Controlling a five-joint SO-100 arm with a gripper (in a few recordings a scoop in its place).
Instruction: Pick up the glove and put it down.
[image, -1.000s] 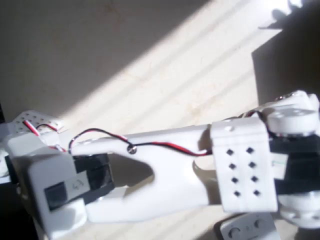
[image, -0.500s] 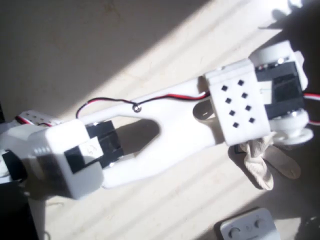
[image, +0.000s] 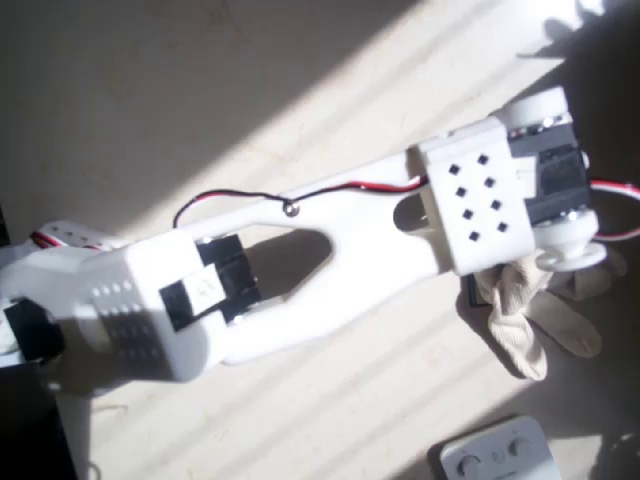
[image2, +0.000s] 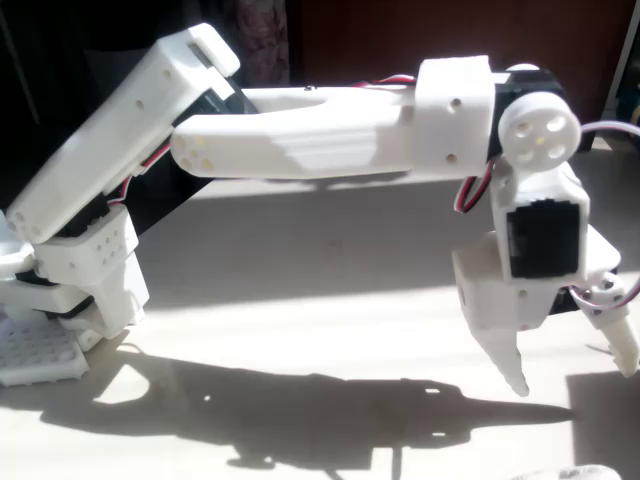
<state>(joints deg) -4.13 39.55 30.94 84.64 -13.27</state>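
While the gripper hangs parted, nothing sits between.

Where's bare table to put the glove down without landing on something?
Bare table runs across the top of the overhead view, above the arm, and along the bottom between the arm and the grey device. It is crowded at right, where the glove lies beneath the wrist.

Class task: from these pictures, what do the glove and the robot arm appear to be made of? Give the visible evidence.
Glove: seemingly soft knitted fabric, cream-beige, matte; ribbed texture shows and it lies limp. Robot arm: apparently hard white plastic, smooth, faintly layered, perhaps printed.
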